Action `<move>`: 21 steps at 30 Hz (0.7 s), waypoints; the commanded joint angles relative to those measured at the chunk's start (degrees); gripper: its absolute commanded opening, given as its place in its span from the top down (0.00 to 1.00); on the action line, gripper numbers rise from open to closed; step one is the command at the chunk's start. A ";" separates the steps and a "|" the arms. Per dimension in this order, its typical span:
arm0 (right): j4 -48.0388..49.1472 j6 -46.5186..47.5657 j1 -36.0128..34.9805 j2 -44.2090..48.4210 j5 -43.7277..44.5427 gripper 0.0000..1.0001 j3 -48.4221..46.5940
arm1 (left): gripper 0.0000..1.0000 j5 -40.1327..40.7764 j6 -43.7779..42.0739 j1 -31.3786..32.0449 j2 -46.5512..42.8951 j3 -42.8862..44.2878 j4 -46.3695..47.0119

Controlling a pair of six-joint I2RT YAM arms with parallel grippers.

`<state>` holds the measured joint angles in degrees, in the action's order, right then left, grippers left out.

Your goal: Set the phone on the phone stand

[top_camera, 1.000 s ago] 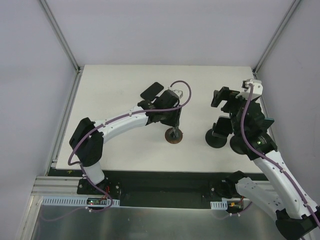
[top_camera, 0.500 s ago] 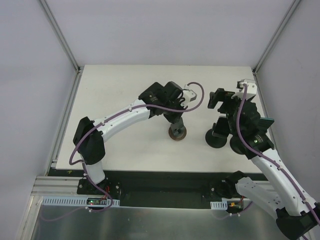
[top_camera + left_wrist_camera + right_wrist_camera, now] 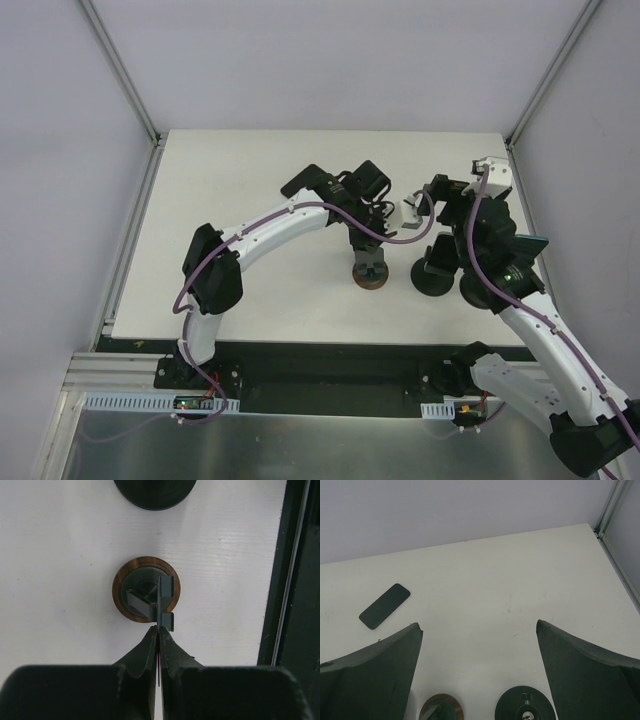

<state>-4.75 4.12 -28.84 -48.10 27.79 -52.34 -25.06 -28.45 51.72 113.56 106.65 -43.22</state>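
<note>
The phone (image 3: 385,606) is a dark flat slab lying on the white table, far left in the right wrist view. In the top view the phone (image 3: 302,182) shows beside the left arm's wrist. The phone stand (image 3: 146,596) has a round brown base and a thin grey upright plate. My left gripper (image 3: 158,629) is shut on the edge of that plate, directly above the stand (image 3: 371,279). My right gripper (image 3: 479,625) hangs open and empty over bare table, to the right of the stand and far from the phone.
A black round base with a centre post (image 3: 433,281) stands just right of the phone stand, also seen as the black base (image 3: 525,706) below my right gripper. The table's front edge and a dark rail (image 3: 290,580) run close beside the stand.
My left gripper has closed on the stand's plate and carried the stand to the right, toward the black base. The right arm has hardly moved.
</note>
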 commanded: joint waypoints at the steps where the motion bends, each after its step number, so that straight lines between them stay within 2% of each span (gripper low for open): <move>1: 3.00 1.15 -0.43 -0.42 -0.02 0.01 -0.49 | 1.00 0.01 -6.62 1.36 3.07 5.67 -5.73; 14: 3.52 0.71 -0.34 -1.56 -0.89 0.01 -0.49 | 1.00 -0.17 -12.68 2.94 4.21 7.17 -8.19; 15: 3.44 0.71 -0.34 -1.56 -0.98 0.01 -0.49 | 0.97 0.44 -12.60 2.94 4.30 7.34 -8.02; 17: 3.52 0.71 -0.25 -1.39 -1.16 0.01 -0.49 | 0.79 1.41 -11.20 2.95 4.39 7.87 -7.93; 19: 3.52 0.63 -0.16 -1.39 -1.25 0.01 -0.49 | 0.50 1.07 -9.79 2.68 4.13 8.75 -7.58; 21: 3.44 0.63 -0.16 -1.39 -1.34 0.01 -0.49 | 0.36 -0.25 -7.60 2.07 2.64 8.14 -4.61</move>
<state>-4.32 4.36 -28.58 -48.84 29.12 -52.34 -24.16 -35.46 51.79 117.05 112.75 -49.82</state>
